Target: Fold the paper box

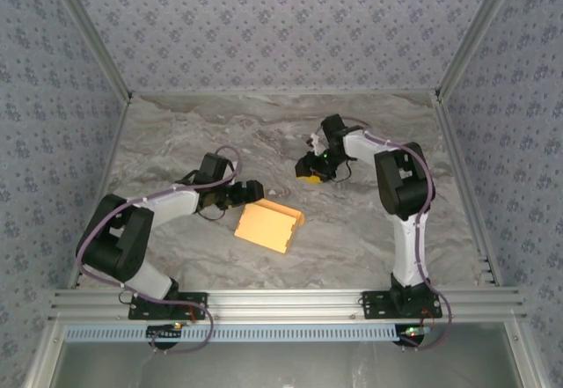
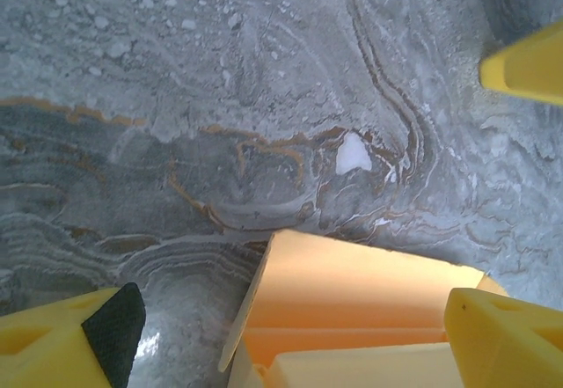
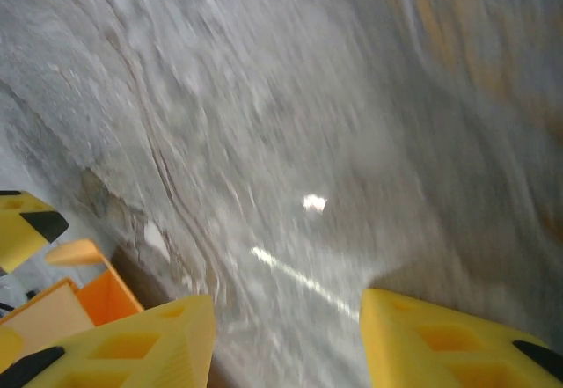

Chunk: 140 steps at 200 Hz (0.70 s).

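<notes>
Paper box (image 1: 268, 226) on table (image 1: 352, 230), R of L end effector (image 1: 256, 190).

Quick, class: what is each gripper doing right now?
Left gripper: open over the paper box, not gripping it.
Right gripper: open, holding nothing.

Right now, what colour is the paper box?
The paper box is plain tan-yellow; the top external view shows it best.

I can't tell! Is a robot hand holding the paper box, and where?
Nothing is held. The paper box lies on the table; left gripper and right gripper both open.
</notes>
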{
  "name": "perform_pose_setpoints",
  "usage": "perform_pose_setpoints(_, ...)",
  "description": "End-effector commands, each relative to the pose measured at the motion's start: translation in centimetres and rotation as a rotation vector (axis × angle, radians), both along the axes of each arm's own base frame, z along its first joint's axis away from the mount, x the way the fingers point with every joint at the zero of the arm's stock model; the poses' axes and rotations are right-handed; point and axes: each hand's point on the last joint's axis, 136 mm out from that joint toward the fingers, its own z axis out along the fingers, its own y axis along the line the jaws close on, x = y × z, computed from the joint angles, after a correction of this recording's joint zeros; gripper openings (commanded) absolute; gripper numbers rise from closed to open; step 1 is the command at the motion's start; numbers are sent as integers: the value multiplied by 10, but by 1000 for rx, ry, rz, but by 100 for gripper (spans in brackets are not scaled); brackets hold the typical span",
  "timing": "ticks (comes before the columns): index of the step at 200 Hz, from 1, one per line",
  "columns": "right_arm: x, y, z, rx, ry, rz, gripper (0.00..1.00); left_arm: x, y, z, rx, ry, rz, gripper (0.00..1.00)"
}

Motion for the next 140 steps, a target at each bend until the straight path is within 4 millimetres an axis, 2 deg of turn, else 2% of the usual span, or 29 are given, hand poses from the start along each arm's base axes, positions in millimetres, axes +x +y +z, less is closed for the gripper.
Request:
perform_pose_setpoints(1,-25,-20,21,-38,120,-207,52,-6,4,23,18,-34,-32,91)
perform_pose_setpoints(14,-41,-27,27,-53,176,-301,52,-12,7,28,31,-38,-50,91)
perform_pose_setpoints(20,-40,-23,35,-28,151,-322,52,-15,9,29,37,-36,-56,91)
perform_pose_setpoints(24,-50,-25,29,-35,171,-335,52,-18,10,31,39,-35,-64,91)
perform_pose_setpoints(39,-63,-21,31,-33,183,-376,51,-27,10,31,49,-19,-88,91)
perform_pose_setpoints(64,-84,-3,27,-25,217,-377,50,-40,3,27,101,8,-132,91)
perform_pose_setpoints(90,-95,3,15,-69,215,-366,48,-48,7,12,177,38,-133,90)
perform_pose_setpoints(118,-102,4,11,-83,227,-359,47,-45,26,-3,296,40,-54,88)
perform_pose_setpoints(140,-109,4,9,-95,243,-350,47,-45,22,-10,316,32,-59,88)
